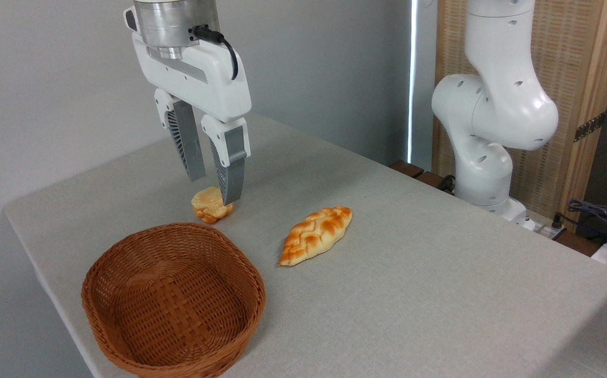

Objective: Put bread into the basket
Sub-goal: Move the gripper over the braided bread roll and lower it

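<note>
Wicker basket (173, 302) sits empty, bread (316, 234) beside it on the table; pincer (213, 191) parted, holding nothing.

No readable text, labels, brand marks or numbers anywhere in frame. Checked the arm housing, the gripper body and the wall behind; all plain surfaces, nothing legible.

One fixed camera watches me from across the table (440, 294), raised, looking down. My pincer (213, 190) hangs close, upper left; my base stands farther right.
</note>
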Controlling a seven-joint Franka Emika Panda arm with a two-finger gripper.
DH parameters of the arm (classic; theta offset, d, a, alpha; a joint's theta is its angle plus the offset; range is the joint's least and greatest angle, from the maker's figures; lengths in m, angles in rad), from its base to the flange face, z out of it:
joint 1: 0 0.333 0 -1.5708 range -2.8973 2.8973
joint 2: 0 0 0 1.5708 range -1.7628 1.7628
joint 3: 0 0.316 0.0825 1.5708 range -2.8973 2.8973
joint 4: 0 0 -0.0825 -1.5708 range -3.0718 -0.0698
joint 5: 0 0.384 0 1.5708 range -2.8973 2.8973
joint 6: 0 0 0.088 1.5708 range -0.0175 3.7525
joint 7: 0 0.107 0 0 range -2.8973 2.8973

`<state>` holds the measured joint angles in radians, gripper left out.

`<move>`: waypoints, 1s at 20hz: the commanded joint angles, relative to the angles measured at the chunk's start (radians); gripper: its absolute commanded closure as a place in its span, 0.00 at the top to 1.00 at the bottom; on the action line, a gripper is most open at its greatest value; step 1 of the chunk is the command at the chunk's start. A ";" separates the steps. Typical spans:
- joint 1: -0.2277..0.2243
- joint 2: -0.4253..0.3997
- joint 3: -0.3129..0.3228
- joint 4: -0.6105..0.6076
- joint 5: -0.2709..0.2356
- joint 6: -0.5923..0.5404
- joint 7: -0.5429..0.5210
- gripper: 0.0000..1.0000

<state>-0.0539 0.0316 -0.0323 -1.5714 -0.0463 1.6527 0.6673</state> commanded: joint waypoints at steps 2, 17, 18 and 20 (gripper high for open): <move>-0.032 -0.202 -0.001 -0.341 -0.004 0.079 0.028 1.00; -0.086 -0.400 0.000 -0.734 -0.003 0.271 0.029 1.00; -0.086 -0.407 0.000 -0.760 -0.003 0.275 0.029 1.00; -0.105 -0.412 0.002 -0.791 -0.001 0.276 0.029 1.00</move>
<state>-0.1363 -0.3225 -0.0356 -2.2699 -0.0464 1.8913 0.6791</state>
